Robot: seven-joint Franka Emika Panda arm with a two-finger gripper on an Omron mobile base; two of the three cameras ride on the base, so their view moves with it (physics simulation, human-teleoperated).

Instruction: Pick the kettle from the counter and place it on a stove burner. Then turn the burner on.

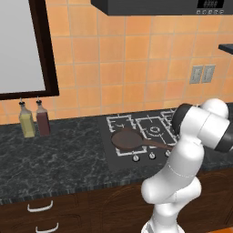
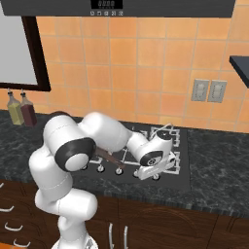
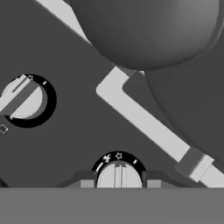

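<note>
The rounded dull-grey metal kettle (image 3: pixel 148 30) already sits on the pale-grey wire grate burner (image 3: pixel 144 120) of the black cooktop (image 1: pixel 119 157), off the speckled black tabletop (image 1: pixel 50 154). The claw (image 3: pixel 118 181) hangs low at the cooktop's front edge, its two fingertips (image 3: pixel 86 183) narrowly flanking a small silver knob (image 3: pixel 118 175), apparently to twist it and light the burner under the kettle.

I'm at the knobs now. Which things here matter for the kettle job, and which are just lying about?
For the job: kettle, burner grate, front knob, gripper straddling that knob, counter.

Lying about: frying pan, yellow bottle, dark red bottle, wall sockets, other knob.
</note>
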